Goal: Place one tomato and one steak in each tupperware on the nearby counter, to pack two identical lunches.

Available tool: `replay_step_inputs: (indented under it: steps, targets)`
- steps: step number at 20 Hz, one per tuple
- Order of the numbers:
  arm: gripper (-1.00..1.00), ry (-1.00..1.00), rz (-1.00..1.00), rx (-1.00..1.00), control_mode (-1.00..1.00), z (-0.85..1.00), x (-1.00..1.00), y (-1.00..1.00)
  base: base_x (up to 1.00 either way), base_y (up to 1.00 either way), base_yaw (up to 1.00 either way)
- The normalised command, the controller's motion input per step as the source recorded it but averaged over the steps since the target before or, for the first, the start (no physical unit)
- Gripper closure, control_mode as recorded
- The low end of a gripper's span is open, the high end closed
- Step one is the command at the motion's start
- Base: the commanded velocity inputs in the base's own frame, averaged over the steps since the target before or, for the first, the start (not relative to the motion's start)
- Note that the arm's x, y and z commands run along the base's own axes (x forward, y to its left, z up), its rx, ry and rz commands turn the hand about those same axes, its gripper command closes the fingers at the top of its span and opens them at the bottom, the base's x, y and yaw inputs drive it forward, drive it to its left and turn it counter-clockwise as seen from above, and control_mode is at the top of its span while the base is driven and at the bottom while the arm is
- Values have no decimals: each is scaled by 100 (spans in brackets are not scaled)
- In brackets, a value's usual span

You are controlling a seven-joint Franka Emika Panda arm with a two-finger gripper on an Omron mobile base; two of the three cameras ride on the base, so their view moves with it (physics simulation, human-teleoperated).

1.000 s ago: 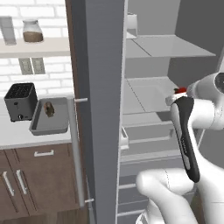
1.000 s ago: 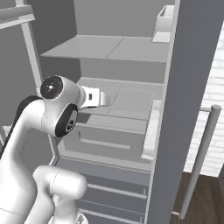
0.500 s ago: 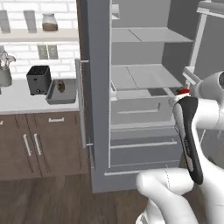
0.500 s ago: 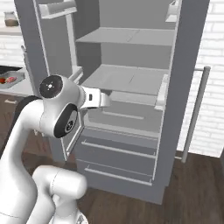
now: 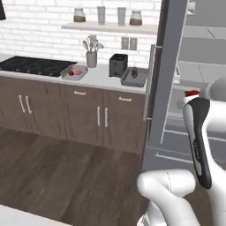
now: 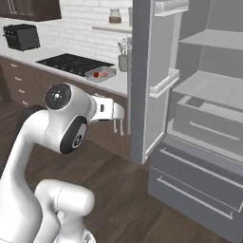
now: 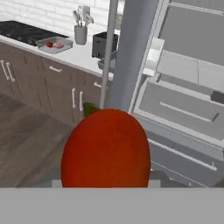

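One tomato sits gripped in the claw, beside the fridge door.

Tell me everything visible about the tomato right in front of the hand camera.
The tomato is a smooth, glossy red-orange ball with a bit of green stem at its upper left. It sits right up against the hand camera, in mid-air in front of the open fridge and clear of the counter. Its underside is hidden, so the fingers' contact is not visible. In the left base view a small red patch shows at the hand.
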Motion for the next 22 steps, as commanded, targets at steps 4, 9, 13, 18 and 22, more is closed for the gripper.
replay_step_inputs:
  steps: [4,9,13,18,22]
  targets:
    - [100,0,0,0,100,0,0,0,24,98,64]
    - [100,0,0,0,100,0,0,0,92,52,57]
    - [100,0,0,0,100,0,0,0,100,27,47]
    - [100,0,0,0,100,0,0,0,100,14,41]
    - [100,0,0,0,100,0,0,0,100,6,22]
